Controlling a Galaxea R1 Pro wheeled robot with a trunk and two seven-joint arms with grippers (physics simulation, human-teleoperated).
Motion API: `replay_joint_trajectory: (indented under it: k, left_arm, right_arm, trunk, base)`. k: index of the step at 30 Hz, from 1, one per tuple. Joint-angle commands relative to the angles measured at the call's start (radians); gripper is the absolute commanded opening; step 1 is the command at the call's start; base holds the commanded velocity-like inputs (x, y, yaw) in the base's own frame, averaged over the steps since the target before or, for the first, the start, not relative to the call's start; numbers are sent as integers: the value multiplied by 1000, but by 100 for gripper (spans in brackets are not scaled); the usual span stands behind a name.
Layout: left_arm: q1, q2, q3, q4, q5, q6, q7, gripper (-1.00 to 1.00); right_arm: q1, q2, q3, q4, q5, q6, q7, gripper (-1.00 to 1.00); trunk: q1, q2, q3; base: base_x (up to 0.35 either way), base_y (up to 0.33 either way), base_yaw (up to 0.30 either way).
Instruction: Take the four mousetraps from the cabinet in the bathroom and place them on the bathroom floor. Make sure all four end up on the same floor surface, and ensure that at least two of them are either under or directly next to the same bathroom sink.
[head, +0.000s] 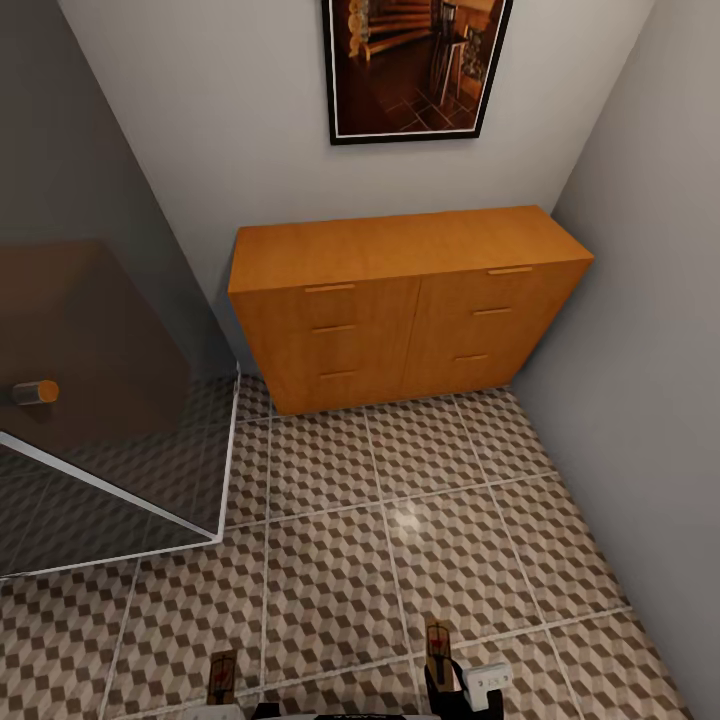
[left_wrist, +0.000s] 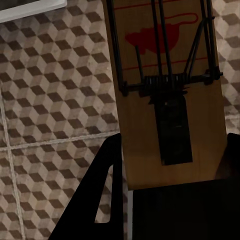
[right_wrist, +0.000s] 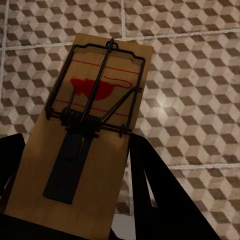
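Note:
Two mousetraps are held above the cube-patterned bathroom floor (head: 400, 540). My left gripper (left_wrist: 175, 145) is shut on one mousetrap (left_wrist: 150, 100), a wooden board with a red mouse print and a dark spring bar; it shows low in the head view as the left mousetrap (head: 222, 680). The right gripper (right_wrist: 75, 147) is shut on another mousetrap (right_wrist: 100, 115), seen at the lower right of the head view as the right mousetrap (head: 439, 645). The orange-brown cabinet (head: 400, 310) stands against the far wall, all its drawers closed. The sink is out of view.
A glass shower enclosure (head: 100, 400) with a round knob (head: 36, 392) closes off the left side. A grey wall (head: 650, 350) bounds the right. A framed picture (head: 415, 65) hangs above the cabinet.

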Motion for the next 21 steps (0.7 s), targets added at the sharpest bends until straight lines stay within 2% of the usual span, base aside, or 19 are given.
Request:
replay_joint_trajectory:
  k: [1,7,18,21]
  left_arm:
    - [0,0,-9,-1,3,-1,8,-100]
    - [0,0,-9,-1,3,-1,8,-100]
    - [0,-1,-9,10,3,-2,8,-100]
    - [0,-12,-9,14,3,-1,8,-100]
  right_arm:
    - [-1,0,9,1,-14,-4,4,-100]
    - [-1,0,10,1,-13,-4,4,-100]
    - [-1,-2,10,1,-12,-4,3,-100]
    - [-1,-2,10,1,-12,-4,3,-100]
  trunk:
    - [0,-1,-1]
    - [0,-1,0]
    - [0,-1,16]
    - [0,-1,21]
  base:
    - [0,0,0]
    - [0,0,0]
    - [0,0,0]
    - [0,0,0]
